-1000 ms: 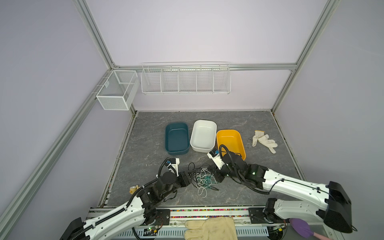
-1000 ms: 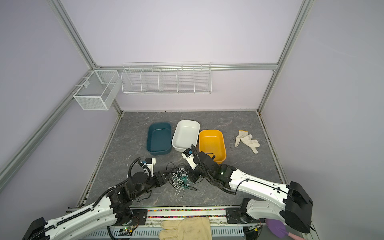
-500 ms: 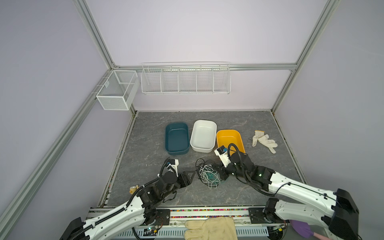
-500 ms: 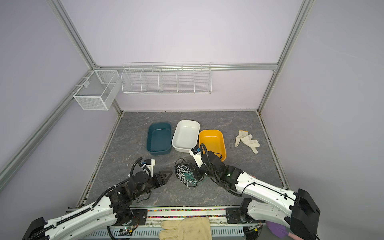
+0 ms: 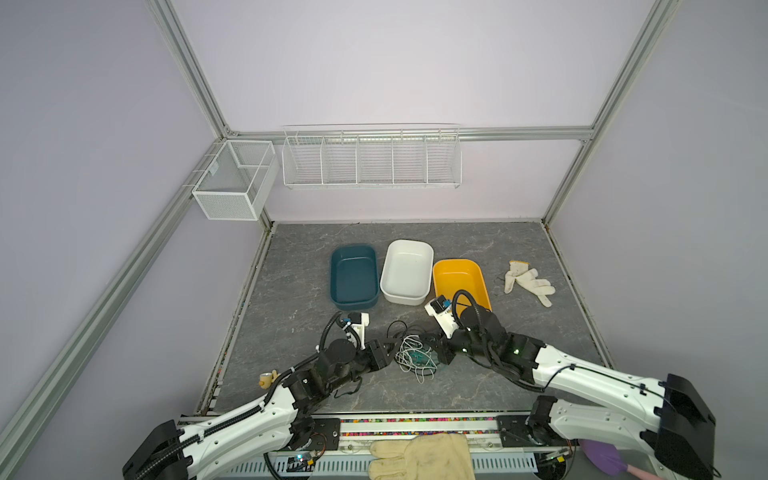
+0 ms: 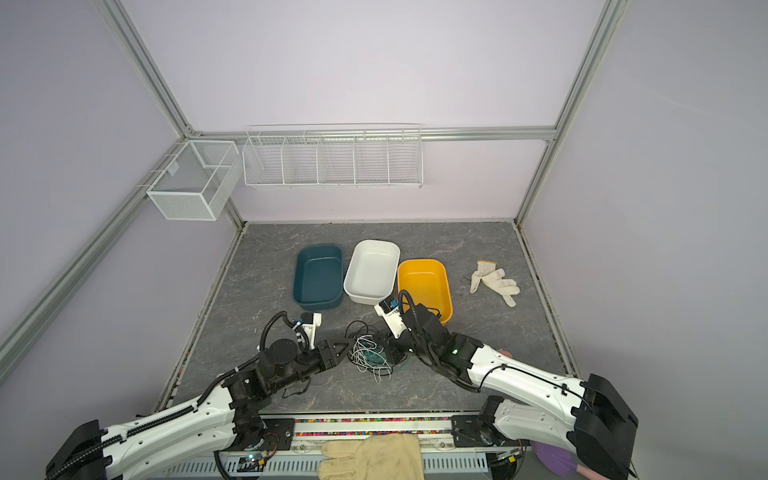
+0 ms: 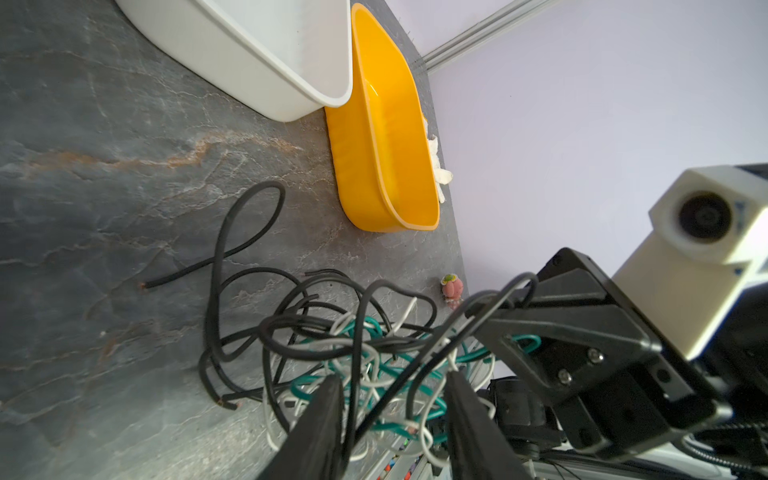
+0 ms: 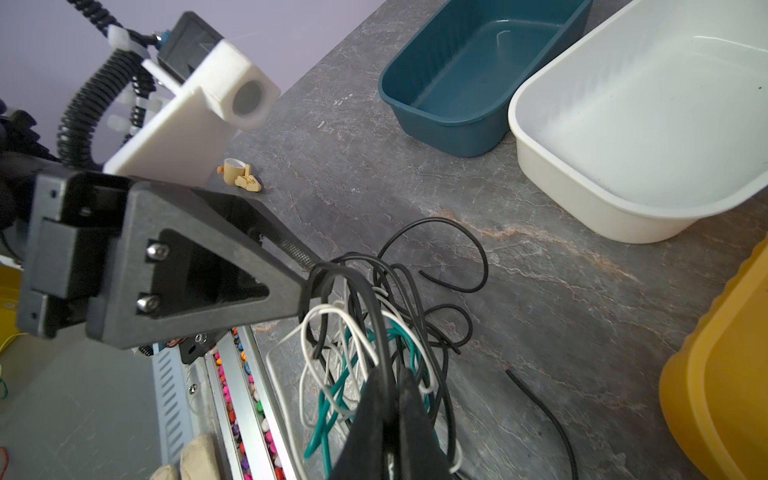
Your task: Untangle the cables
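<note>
Two grippers face each other low over the dark grey stone-patterned desk (image 5: 291, 299), with the tangle between them. Farthest left, a small beige plastic piece (image 5: 266, 378) lies well to the left of the left gripper (image 5: 390, 353), near the desk's edge. The left gripper's jaws stand apart. The left wrist view shows black and teal strands running through the wide gap between its fingers (image 7: 328, 399).

Just past its tips, the heap of thin black, white and teal-green cables (image 5: 413, 358) rests on the desk, with one black loop straying toward the tubs. On the heap's far side, the right gripper (image 5: 438, 353) is clamped tight on a black strand of the cables, as its wrist view shows (image 8: 390, 374).

Beyond both grippers stands a row of three tubs:
- a teal rectangular plastic tub (image 5: 355, 301)
- a white plastic tub (image 5: 405, 297)
- a yellow plastic tub (image 5: 457, 266), just behind the right gripper's wrist

A white knitted glove (image 5: 528, 282) lies well off to the right gripper's right.
</note>
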